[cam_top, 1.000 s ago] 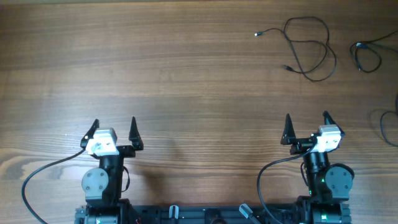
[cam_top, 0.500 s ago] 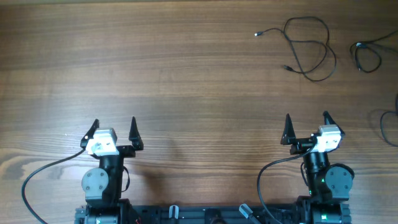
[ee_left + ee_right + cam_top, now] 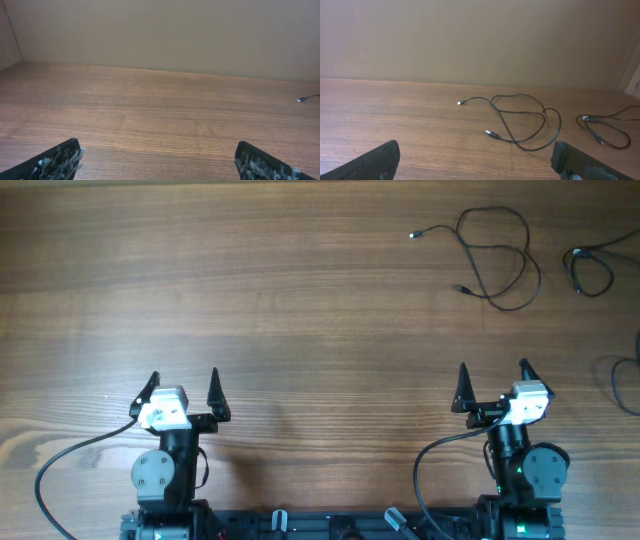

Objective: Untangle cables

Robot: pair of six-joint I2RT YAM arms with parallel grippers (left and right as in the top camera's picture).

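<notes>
Two wide-open claws [image 3: 183,377] [image 3: 493,367], seemingly level, forward-pointing.

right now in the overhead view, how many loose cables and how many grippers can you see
thin black cables: 3 (looped cable, far-right cable, edge cable cut off by the frame)
grippers: 2, both open and empty (left gripper, right gripper)
total: 5
</notes>
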